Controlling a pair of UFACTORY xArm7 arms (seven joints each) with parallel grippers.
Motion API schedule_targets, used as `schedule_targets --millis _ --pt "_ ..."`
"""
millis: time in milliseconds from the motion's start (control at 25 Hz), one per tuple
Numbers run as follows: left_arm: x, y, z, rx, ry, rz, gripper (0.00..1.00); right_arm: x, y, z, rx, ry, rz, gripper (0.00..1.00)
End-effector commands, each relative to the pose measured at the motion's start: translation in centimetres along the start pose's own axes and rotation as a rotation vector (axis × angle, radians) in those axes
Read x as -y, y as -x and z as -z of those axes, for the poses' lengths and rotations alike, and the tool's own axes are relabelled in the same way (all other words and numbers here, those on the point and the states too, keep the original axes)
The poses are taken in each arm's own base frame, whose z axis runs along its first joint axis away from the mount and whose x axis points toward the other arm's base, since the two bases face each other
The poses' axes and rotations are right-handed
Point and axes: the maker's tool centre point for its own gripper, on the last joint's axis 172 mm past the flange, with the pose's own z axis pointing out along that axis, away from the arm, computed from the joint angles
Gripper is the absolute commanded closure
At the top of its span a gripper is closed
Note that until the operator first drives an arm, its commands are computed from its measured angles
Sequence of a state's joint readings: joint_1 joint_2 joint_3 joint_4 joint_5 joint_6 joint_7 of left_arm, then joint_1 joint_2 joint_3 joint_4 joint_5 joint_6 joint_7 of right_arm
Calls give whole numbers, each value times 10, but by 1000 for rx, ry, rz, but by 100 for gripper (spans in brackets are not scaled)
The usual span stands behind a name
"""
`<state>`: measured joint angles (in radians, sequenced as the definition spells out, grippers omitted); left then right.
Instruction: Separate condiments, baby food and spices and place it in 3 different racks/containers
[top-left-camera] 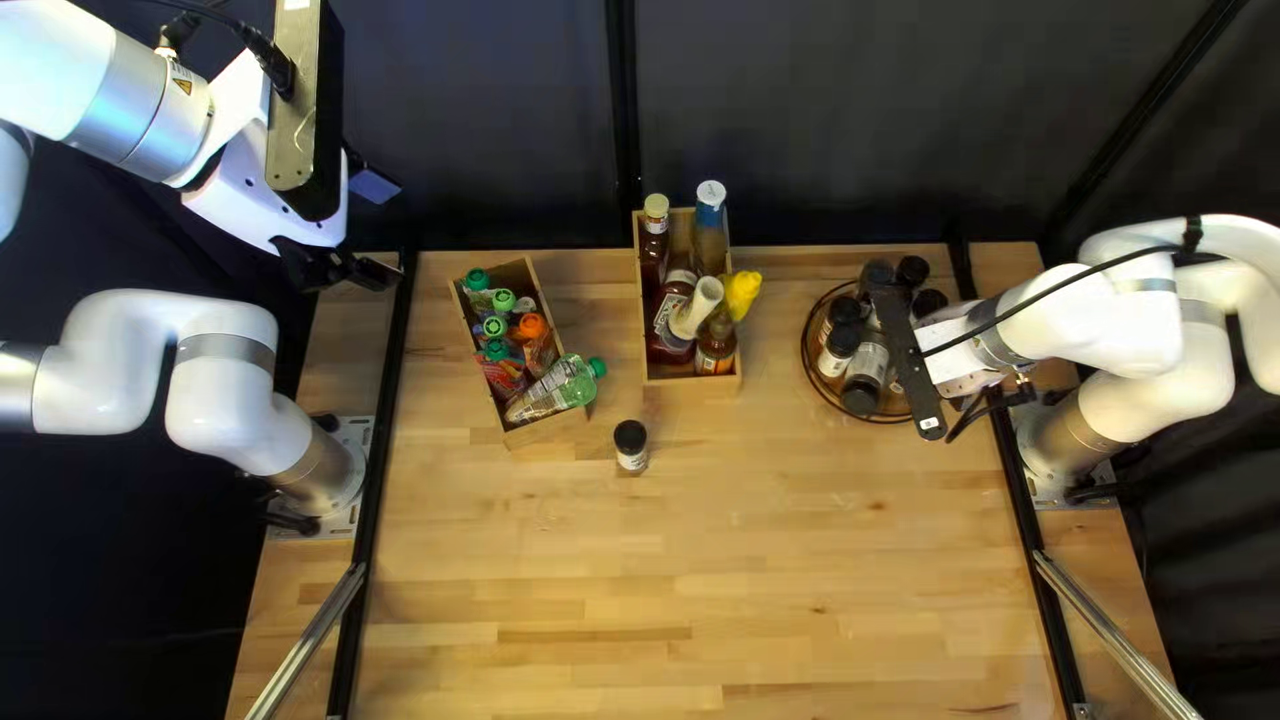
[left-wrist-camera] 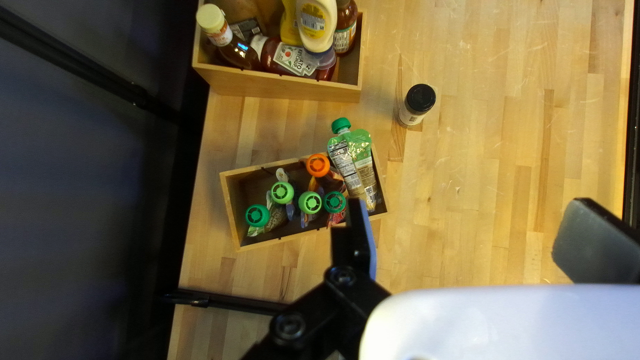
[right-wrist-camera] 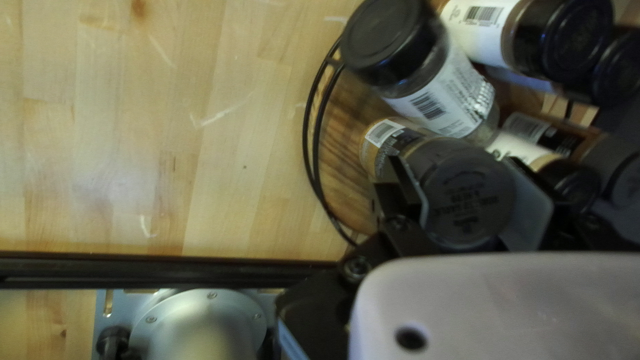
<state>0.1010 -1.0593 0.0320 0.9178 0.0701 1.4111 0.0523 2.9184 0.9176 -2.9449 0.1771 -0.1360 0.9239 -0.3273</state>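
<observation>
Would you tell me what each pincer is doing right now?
Left pincer: open, holding nothing.
Right pincer: closed on a black-lidded spice jar.

Top left slants down; both wrists look down closer, left sharing boxes [left-wrist-camera: 287, 85], right the basket [right-wrist-camera: 343, 180].

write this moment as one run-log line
right gripper: shut on spice jar at round rack | left gripper: open | shaker: upright on table

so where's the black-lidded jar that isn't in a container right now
It stands on the table, left of centre in the top left view, just right of the baby food box and below the condiment box.
</observation>
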Motion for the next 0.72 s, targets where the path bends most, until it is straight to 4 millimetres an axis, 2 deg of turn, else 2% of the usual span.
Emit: schedule_targets --millis 40,440,520,560,640,680,720 --pt "0 0 0 0 0 0 0 4 -2 -2 -7 -15 -4 99" --pt "0 0 0 0 0 0 0 6 -3 -19 -71 -116 -44 100" --pt "0 0 0 0 0 0 0 7 -3 -21 -78 -130 -54 95" --pt "0 0 0 0 0 0 0 7 -5 -22 -84 -138 -59 84" --pt "0 0 0 0 0 0 0 6 -5 -22 -88 -145 -64 29" --pt "0 0 0 0 0 0 0 6 -5 -22 -89 -146 -66 14" --pt "0 0 0 0 0 0 0 7 -4 -22 -89 -147 -67 8"
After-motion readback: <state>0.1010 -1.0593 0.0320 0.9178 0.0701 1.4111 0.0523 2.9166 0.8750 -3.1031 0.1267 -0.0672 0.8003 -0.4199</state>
